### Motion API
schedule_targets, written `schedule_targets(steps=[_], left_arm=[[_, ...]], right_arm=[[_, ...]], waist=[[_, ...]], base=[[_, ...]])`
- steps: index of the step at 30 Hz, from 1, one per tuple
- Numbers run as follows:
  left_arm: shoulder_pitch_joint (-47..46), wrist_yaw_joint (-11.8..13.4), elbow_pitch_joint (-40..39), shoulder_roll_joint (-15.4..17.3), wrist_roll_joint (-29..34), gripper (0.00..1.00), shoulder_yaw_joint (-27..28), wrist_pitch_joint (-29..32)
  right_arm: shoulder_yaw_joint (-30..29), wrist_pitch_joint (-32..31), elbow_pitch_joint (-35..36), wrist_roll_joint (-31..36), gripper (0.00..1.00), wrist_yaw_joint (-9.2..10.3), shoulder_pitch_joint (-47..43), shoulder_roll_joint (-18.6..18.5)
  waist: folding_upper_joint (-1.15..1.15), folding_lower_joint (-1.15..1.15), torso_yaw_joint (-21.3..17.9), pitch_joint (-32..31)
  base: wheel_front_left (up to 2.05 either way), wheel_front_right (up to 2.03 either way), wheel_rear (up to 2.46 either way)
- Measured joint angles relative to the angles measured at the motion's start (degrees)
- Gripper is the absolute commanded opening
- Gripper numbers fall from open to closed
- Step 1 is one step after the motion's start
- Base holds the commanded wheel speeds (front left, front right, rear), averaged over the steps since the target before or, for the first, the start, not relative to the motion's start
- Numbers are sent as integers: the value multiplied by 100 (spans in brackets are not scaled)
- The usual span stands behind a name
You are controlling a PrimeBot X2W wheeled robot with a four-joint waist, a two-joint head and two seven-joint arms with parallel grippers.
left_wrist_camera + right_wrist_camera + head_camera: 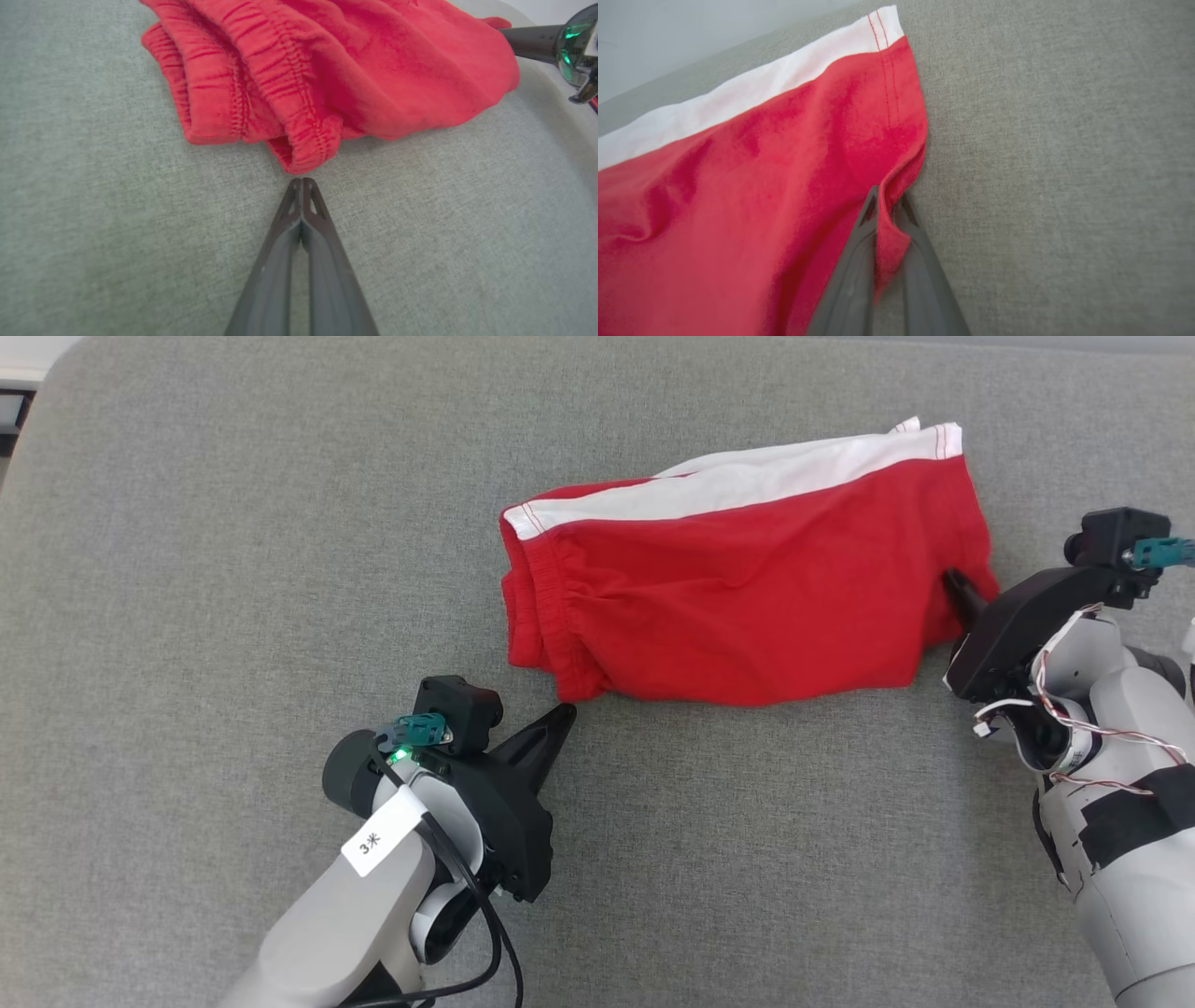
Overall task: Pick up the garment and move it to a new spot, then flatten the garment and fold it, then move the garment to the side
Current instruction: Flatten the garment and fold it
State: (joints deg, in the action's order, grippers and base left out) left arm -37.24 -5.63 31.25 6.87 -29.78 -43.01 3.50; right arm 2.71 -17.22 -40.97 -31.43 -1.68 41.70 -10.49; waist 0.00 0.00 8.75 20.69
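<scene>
The garment (747, 588) is a pair of red shorts with a white side stripe, folded and lying on the grey fabric surface. My left gripper (563, 715) sits just short of the elastic waistband corner (306, 149), fingers pressed together with nothing between them (302, 182). My right gripper (954, 581) is at the garment's right hem. In the right wrist view its two fingers (873, 210) pinch a fold of the red hem (889, 238) between them. The other arm's finger (528, 39) shows at the garment's far end in the left wrist view.
The grey fabric surface (233, 569) stretches wide to the left of the garment and in front of it. Its rounded far edge (56, 373) shows at the upper left, with a pale floor beyond.
</scene>
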Motion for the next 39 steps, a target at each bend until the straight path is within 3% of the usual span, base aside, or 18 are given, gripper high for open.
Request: schedule_targets(steps=[8, 9, 11, 12, 13, 33, 34, 35, 36, 38, 39], left_arm=[[-56, -42, 88, 69, -33, 0, 23, -31], [-77, -33, 88, 77, -33, 10, 51, -60], [-99, -34, 93, 83, -27, 76, 51, -58], [-99, -34, 102, 83, -23, 100, 42, -58], [-99, -34, 107, 83, -23, 100, 36, -58], [-235, -43, 120, 49, 11, 100, -21, -152], [-237, -43, 121, 49, 11, 89, -24, -152], [-238, -44, 121, 49, 13, 64, -32, -151], [-240, -44, 125, 48, 19, 51, -43, -151], [-240, -45, 132, 47, 19, 46, -62, -151], [-240, -45, 135, 46, 19, 38, -69, -151]], right_arm=[[55, -94, -99, -1, 0, -33, 1, 14], [56, -97, -102, -1, 0, -33, -2, 15], [54, -100, -105, -1, 0, -33, -8, 14], [60, -99, -105, -1, 13, -34, -8, 11], [68, -98, -105, -1, 100, -35, -9, 10], [103, -93, -83, 0, 100, -81, -6, 8], [103, -93, -79, 0, 100, -81, -5, 8], [103, -93, -75, 0, 100, -81, -5, 8], [103, -93, -73, 0, 100, -81, -4, 8], [103, -93, -68, 0, 100, -82, -1, 5], [104, -94, -67, 0, 91, -82, 1, 4]], waist=[[0, 0, -54, -91], [0, 0, -66, -100], [0, 0, -81, -113], [0, 0, -85, -117], [0, 0, -88, -119], [0, 0, -93, -89], [0, 0, -93, -83], [0, 0, -93, -78], [0, 0, -93, -73], [0, 0, -94, -63], [0, 0, -94, -58]], base=[[0, 0, 0], [0, 0, 0], [0, 0, 0], [0, 0, 0], [0, 0, 0], [0, 0, 0], [0, 0, 0], [0, 0, 0], [0, 0, 0], [0, 0, 0], [0, 0, 0]])
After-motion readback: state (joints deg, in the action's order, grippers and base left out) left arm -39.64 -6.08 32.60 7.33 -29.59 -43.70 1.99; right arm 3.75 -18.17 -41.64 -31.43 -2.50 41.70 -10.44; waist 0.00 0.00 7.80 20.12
